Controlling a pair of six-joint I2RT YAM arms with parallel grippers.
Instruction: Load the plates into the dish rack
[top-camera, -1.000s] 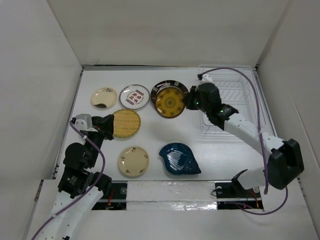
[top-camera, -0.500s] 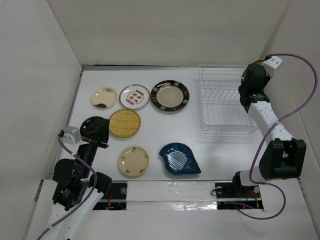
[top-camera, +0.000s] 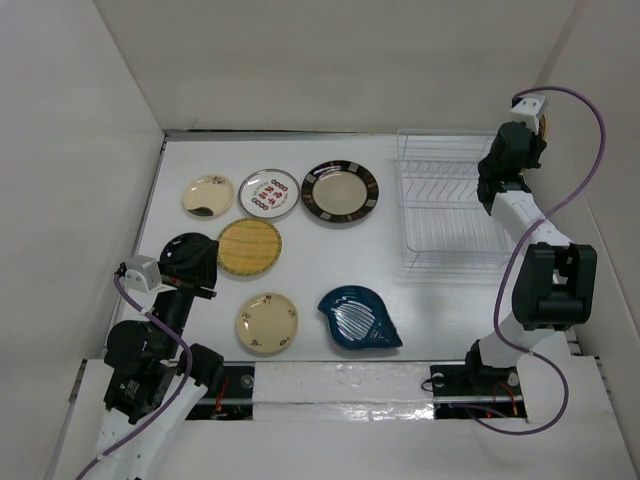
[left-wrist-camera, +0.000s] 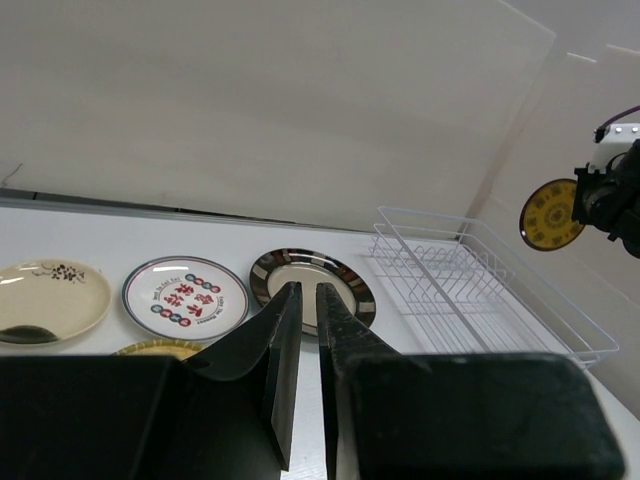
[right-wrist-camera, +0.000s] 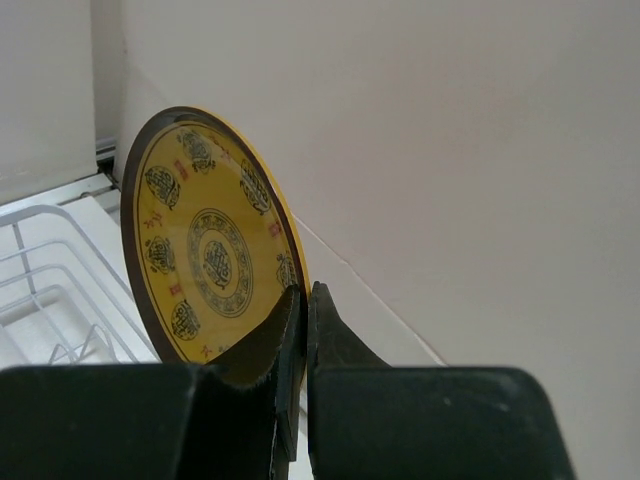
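A: Right gripper?
B: Jaws pinching the side rim of the round yellow patterned plate with the dark brown rim. The plate stands upright on edge. Taking 12 o'clock as the far wall in the top view, it's up in the air at 2 o'clock, by the far right corner of the white wire dish rack. The left wrist view shows it above the rack, not touching.
A: And the rack?
B: It sits on the white bench at 2 to 3 o'clock.
A: Left gripper?
B: At 8 o'clock, high over the bench. Jaws barely parted, a thin slit with nothing in it. It's just on the 9 o'clock side of the round woven yellow plate. It isn't touching that plate.
A: Other plates?
B: All flat on the bench.
- Far row, 10 to 12 o'clock:
  - cream plate with dark marks
  - white plate with red marks
  - black-rimmed cream plate
- Near row, 7 to 6 o'clock:
  - cream plate with small marks
  - blue leaf-shaped plate
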